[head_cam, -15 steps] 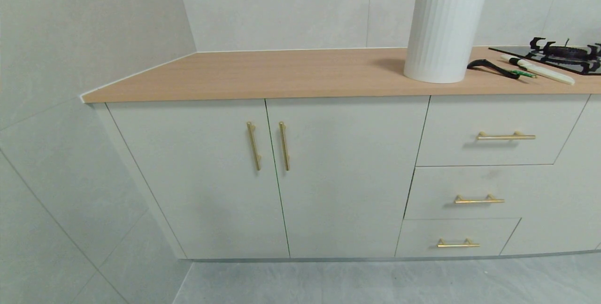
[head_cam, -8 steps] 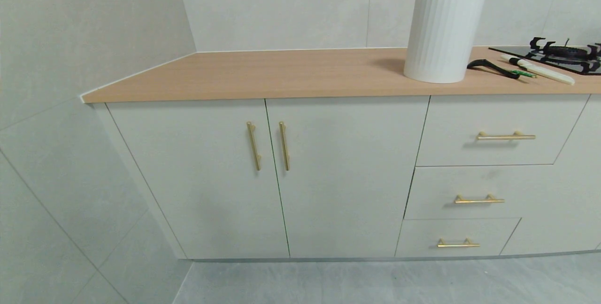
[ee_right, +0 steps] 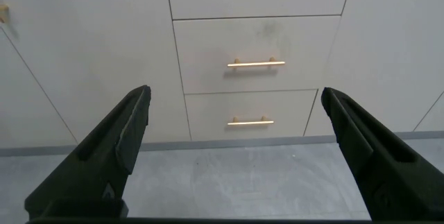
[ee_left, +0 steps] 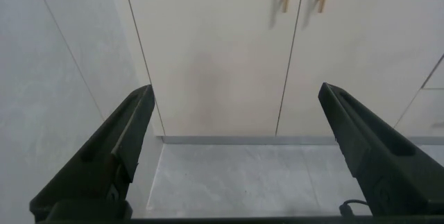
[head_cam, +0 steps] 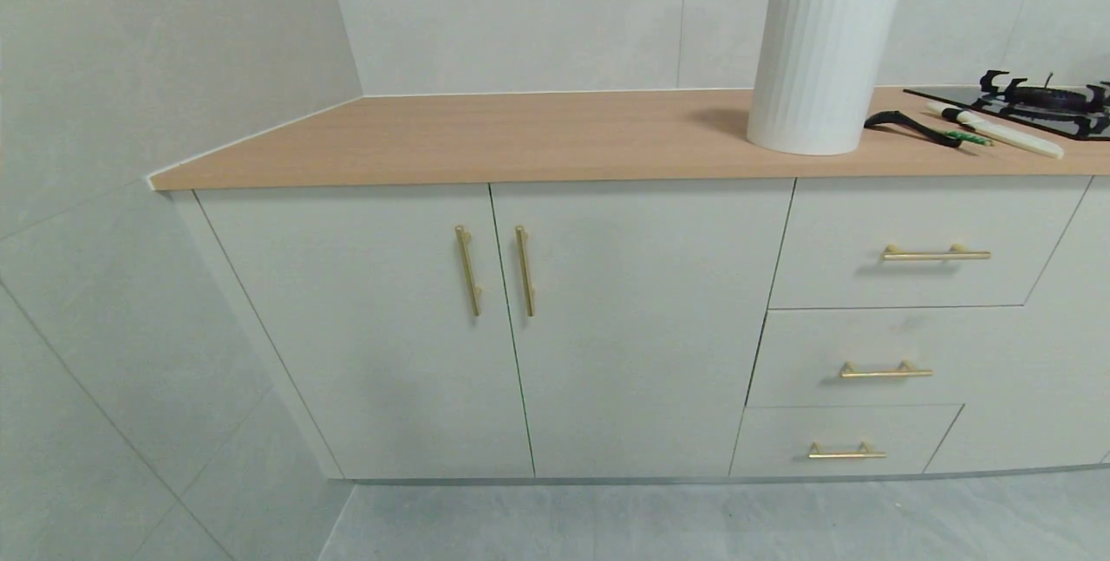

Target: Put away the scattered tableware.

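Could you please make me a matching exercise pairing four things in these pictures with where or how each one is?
Things:
1. white ribbed container
2. burner
3. upright gold handles
4. left end effector

Places or states:
A. on the dark hob
B. open, low, facing the cabinet doors
C. standing on the wooden counter
D. mounted on the cabinet doors

Pairs: 1-C; 2-A; 3-D; 4-B.
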